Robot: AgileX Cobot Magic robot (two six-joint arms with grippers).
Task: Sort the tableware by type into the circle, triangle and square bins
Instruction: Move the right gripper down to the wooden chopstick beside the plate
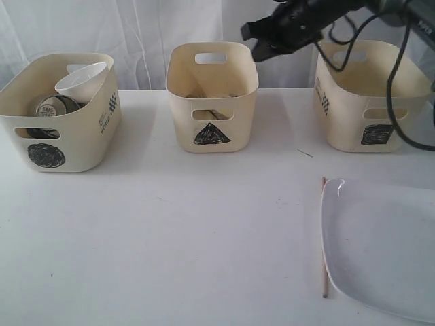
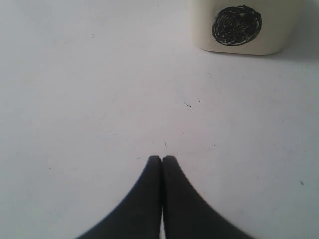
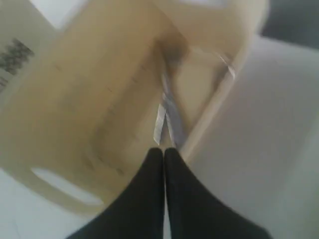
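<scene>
Matte black arm (image 1: 299, 20), tapered black jaws

The exterior camera faces the white bench (image 1: 204, 238) from the front, slightly above. The left wrist camera hangs low over it, sharing the circle-marked cream plastic tub (image 1: 75, 136) (image 2: 204, 30). The right wrist camera peers closely into another cream plastic tub (image 3: 89, 99), blurred.

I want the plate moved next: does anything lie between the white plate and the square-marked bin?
Nothing visible lies between the plate and the square bin. A chopstick lies along the plate's left edge, off that path.
</scene>
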